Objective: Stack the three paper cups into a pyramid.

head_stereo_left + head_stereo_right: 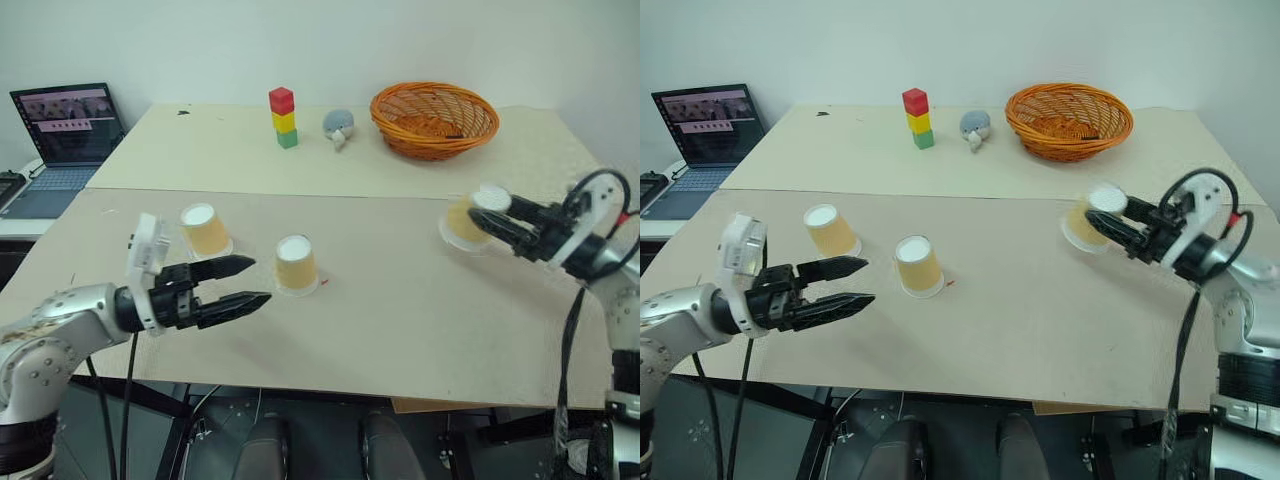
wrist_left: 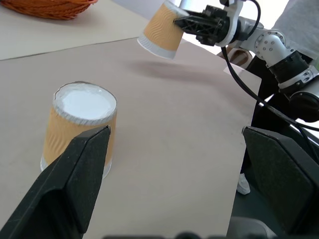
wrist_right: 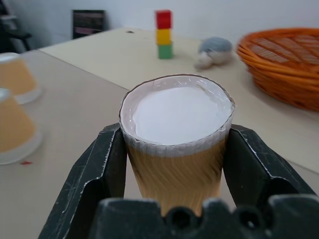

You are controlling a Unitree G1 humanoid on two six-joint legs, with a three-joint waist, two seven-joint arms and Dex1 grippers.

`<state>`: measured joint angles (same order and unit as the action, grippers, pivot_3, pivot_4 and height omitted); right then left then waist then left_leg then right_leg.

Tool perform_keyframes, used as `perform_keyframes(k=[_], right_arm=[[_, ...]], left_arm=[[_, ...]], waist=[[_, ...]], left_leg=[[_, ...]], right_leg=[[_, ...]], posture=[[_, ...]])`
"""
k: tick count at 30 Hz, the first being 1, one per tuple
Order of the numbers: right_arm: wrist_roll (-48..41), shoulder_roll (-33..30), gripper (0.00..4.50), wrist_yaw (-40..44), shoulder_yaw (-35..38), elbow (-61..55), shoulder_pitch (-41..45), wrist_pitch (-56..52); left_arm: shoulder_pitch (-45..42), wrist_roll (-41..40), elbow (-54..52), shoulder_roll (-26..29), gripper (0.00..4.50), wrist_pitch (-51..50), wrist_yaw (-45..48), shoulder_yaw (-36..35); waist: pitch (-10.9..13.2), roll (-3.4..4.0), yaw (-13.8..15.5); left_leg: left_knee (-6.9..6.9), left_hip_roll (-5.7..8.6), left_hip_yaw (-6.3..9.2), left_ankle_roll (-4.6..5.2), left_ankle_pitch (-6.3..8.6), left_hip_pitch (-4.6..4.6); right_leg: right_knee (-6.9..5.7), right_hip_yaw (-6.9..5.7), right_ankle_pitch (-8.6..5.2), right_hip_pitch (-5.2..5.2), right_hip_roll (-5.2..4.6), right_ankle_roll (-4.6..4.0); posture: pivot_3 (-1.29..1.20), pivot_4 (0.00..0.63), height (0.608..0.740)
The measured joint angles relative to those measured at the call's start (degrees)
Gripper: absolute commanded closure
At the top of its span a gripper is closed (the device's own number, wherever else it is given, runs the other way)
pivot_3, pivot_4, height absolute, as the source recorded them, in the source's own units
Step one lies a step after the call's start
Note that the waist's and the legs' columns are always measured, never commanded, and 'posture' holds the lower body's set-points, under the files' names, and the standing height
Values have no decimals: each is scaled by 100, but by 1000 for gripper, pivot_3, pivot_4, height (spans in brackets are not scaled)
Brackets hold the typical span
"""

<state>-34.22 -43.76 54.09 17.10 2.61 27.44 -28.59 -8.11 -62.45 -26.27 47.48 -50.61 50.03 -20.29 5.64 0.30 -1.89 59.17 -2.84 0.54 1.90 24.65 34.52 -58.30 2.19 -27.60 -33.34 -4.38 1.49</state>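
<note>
The left pincer [image 1: 245, 281] is spread wide with nothing in it, and two upside-down cups [image 1: 206, 229] [image 1: 296, 264] stand on the desk [image 1: 400, 320] just past its tips. The right pincer [image 3: 172, 149] squeezes the third cup [image 1: 468, 218] and holds it tipped above the desk, probably to set down beside those two. Far behind are a block tower [image 1: 283, 116], a basket [image 1: 434, 118] and a laptop [image 1: 62, 140].

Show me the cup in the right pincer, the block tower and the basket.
cup in the right pincer [image 3: 175, 115]: right wrist view, on its white base.
block tower [image 1: 283, 121]: left eye view, on the yellow middle block.
basket [image 1: 434, 143]: left eye view, on its outer front wall.
</note>
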Motion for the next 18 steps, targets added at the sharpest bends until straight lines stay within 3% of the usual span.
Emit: perform_keyframes(k=[11, 18], right_arm=[[99, 324, 1933, 1462, -1826, 74, 893, -338], [269, 640, 1933, 1852, -2229, 269, 1253, -292]], left_arm=[[562, -89, -352, -190, 0, 59, -377, -209], [645, -81, -452, -218, 0, 177, -508, -213]], waist=[[5, -3, 21], [6, -3, 66]], left_leg=[[-4, 2, 3, 0, 1, 1], [-3, 2, 3, -1, 1, 1]], right_leg=[[7, 3, 1, -2, -12, 1], [8, 2, 1, -2, -14, 1]], posture=[[0, 150, 638], [0, 150, 638]])
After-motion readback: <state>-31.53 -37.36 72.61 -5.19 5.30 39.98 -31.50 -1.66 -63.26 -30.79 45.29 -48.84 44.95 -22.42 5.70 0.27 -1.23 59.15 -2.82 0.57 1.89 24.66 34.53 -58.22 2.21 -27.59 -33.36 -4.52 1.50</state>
